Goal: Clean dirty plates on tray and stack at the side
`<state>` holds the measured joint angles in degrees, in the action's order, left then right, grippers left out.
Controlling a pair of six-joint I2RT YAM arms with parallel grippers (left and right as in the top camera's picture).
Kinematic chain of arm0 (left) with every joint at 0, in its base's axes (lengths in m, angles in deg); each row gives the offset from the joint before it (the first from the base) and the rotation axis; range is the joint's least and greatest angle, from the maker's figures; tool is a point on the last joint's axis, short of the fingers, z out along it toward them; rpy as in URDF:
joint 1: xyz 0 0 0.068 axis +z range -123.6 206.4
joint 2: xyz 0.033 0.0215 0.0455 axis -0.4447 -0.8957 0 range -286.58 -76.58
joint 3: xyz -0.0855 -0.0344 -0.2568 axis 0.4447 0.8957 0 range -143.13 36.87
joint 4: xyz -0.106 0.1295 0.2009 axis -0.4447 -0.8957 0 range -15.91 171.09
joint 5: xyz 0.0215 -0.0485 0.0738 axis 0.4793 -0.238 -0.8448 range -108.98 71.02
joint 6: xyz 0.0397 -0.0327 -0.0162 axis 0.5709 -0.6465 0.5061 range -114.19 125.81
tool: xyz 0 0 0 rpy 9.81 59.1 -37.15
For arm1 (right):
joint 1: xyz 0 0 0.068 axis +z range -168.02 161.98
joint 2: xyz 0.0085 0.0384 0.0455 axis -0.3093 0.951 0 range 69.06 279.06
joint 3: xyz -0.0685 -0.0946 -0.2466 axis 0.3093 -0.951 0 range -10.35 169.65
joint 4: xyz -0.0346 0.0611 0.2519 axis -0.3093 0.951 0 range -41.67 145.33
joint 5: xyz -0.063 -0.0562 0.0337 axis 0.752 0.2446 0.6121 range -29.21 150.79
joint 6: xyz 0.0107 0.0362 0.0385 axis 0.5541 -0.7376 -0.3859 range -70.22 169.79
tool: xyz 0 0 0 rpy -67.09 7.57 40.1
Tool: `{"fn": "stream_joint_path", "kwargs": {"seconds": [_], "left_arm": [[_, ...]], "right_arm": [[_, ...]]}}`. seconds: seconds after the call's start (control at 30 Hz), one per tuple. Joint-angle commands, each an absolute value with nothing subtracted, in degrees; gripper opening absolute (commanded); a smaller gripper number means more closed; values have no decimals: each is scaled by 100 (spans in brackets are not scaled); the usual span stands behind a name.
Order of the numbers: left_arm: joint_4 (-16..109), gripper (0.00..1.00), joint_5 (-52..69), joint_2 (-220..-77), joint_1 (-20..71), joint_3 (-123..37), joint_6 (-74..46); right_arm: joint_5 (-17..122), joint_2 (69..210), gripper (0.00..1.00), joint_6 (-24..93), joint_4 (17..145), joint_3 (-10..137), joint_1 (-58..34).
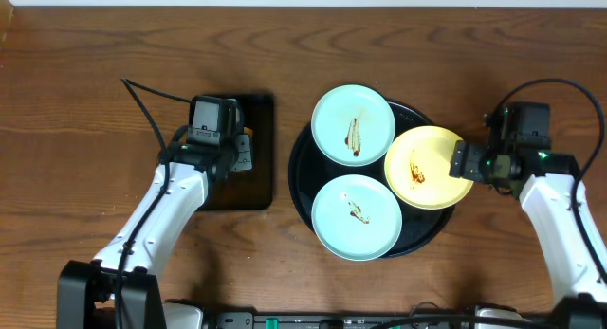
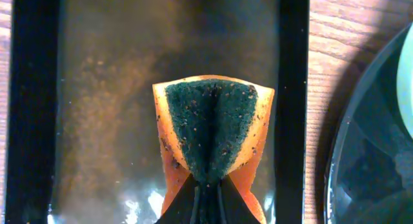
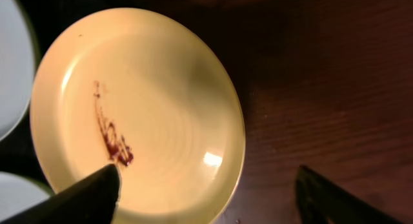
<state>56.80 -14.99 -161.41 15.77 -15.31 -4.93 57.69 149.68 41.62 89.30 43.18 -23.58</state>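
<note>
On the wooden surface (image 1: 95,63), the large round black tray (image 1: 302,191) is seen at the centre, and all three plates are carried on it, each marked with a thin brown sauce streak. One pale blue plate (image 1: 353,125) is set at the far side of the tray, a second pale blue plate (image 1: 357,216) at the near side, and the pale yellow plate (image 1: 425,168) at the right, where its outer edge is carried past the tray's rim. The right fingers (image 1: 462,161) are held wide apart at that outer edge: in the right wrist view, one finger (image 3: 90,195) is seen over the yellow plate beside the streak and the other (image 3: 335,201) over the bare wood, with the rim between them; contact with the plate cannot be told. To the left of the round tray, a smaller dark rectangular tray (image 2: 32,108) is seen, wet and speckled inside. Above it, the left fingers (image 2: 206,195) are closed tight on an orange sponge (image 2: 213,121), which is pinched into a fold with its green scouring face outward.
</note>
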Motion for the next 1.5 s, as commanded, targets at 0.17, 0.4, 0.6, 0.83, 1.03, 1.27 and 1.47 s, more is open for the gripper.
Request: {"fn": "stream_joint_path", "kwargs": {"seconds": [0.17,0.4,0.6,0.83,1.03,1.27,1.47], "left_arm": [[5649,8,-1402,-16050,1571,-1479,-567],[5649,7,-1402,-16050,1571,-1479,-567],[5649,7,-1402,-16050,1571,-1479,-567],[5652,8,-1402,-16050,1571,-1479,-567],[5654,8,-1402,-16047,1571,-1479,-567],[5809,7,-1402,-15919,1571,-1481,-567],[6008,8,-1402,-15689,1571,-1481,-567]], "right_arm": [[5734,15855,57,4219,8635,4428,-2384],[5732,16332,45,4217,8406,4428,-2384],[5730,16482,29,4215,8454,4428,-2384],[5737,16482,11,4217,8458,4428,-2384],[5748,16480,1,4215,8471,4428,-2384],[5793,16480,1,4217,8543,4428,-2384],[5793,16480,1,4215,8546,4428,-2384]]}}
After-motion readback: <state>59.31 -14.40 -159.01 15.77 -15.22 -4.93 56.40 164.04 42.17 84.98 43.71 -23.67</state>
